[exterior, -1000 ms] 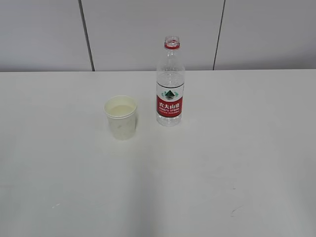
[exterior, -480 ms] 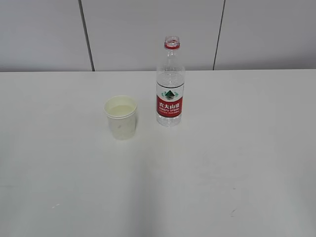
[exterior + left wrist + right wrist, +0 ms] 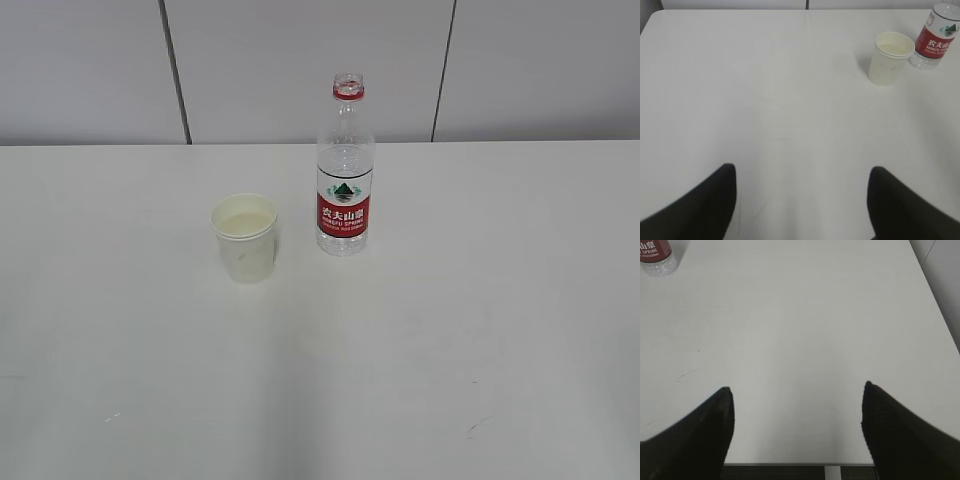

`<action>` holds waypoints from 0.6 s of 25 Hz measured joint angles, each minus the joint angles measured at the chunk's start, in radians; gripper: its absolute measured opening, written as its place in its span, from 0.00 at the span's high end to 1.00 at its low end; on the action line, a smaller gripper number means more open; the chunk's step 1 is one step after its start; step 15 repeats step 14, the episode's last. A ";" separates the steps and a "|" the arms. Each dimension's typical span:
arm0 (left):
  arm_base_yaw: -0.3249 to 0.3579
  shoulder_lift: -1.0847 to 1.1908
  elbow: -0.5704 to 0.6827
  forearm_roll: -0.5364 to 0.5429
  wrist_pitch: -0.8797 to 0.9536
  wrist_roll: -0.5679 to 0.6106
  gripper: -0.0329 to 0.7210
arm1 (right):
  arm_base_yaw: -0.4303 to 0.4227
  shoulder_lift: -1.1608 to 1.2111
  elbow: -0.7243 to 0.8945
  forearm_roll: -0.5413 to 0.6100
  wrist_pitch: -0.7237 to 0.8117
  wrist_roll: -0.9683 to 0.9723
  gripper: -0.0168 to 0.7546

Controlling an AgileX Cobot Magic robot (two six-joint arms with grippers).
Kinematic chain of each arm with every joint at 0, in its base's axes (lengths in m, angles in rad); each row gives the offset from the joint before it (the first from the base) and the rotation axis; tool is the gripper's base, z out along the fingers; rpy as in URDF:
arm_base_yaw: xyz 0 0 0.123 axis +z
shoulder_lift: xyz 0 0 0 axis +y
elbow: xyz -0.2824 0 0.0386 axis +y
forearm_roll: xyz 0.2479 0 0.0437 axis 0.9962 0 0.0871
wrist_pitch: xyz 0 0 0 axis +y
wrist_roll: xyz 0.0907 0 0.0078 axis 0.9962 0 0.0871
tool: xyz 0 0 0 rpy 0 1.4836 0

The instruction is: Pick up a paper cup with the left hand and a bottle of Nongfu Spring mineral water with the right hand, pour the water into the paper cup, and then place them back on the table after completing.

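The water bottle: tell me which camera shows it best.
The exterior view: the water bottle stands whole and upright, from open neck to base, label facing the camera. The left wrist view catches only its lower part with the label at the frame's top right corner. The right wrist view shows just its base and part of the label.

The only writing I can read is on the bottle [image 3: 345,165], toward the far edge of the tabletop [image 3: 480,320]: its red label carries white Chinese characters, 农夫山泉, with a green mountain logo above. The small line beneath is too fine to read.
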 joint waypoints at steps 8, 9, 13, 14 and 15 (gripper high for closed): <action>0.000 0.000 0.000 0.000 0.000 0.000 0.29 | 0.000 0.000 0.001 0.000 0.000 0.000 0.22; 0.000 0.000 0.000 0.000 0.000 0.000 0.29 | 0.000 0.000 0.001 0.000 0.000 0.000 0.22; 0.000 0.000 0.000 0.000 0.000 0.000 0.29 | 0.000 0.000 0.001 0.000 0.000 0.000 0.22; 0.000 0.000 0.000 0.000 0.000 0.000 0.29 | 0.000 0.000 0.001 0.000 0.000 0.000 0.22; 0.000 0.000 0.000 0.000 0.000 0.000 0.29 | 0.000 0.000 0.001 0.000 0.000 0.000 0.22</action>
